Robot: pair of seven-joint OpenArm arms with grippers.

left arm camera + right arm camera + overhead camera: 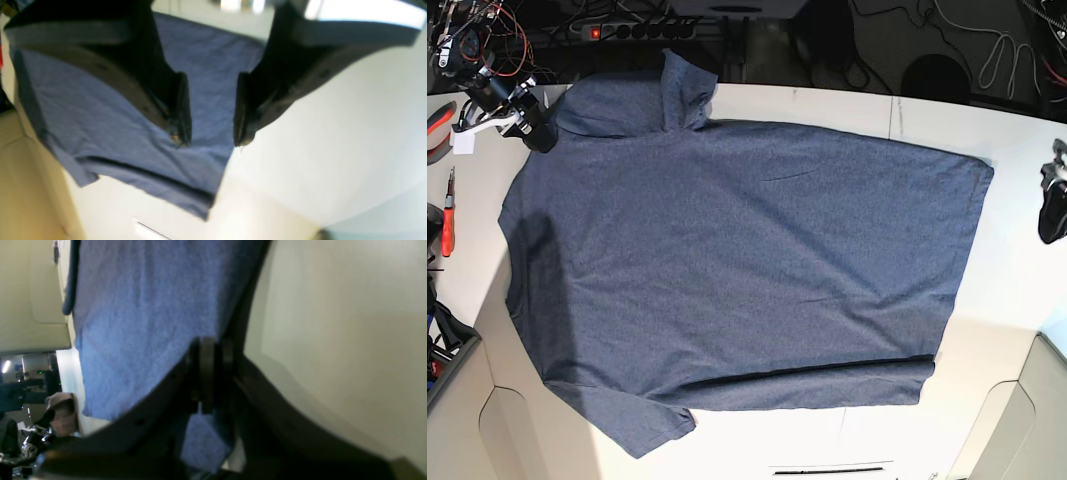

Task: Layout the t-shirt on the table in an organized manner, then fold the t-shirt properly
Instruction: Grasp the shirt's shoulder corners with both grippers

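The t-shirt (pixel 737 270) lies spread flat across the white surface (pixel 1017 290), one sleeve sticking out to the right of the right claw (pixel 213 380), which is pinching the fabric at the collar end. The left claw (pixel 211 110) hovers with fingers spread above the hem corner, holding nothing. A red-handled tool (pixel 447 215) lies beside the right claw, cables (pixel 997 45) beyond the far edge

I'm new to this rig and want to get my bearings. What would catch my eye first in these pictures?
The big navy t-shirt fills nearly all of the white table in the base view, spread flat. At its far-left corner the right gripper pinches the fabric. The left gripper hangs open above the shirt's edge.
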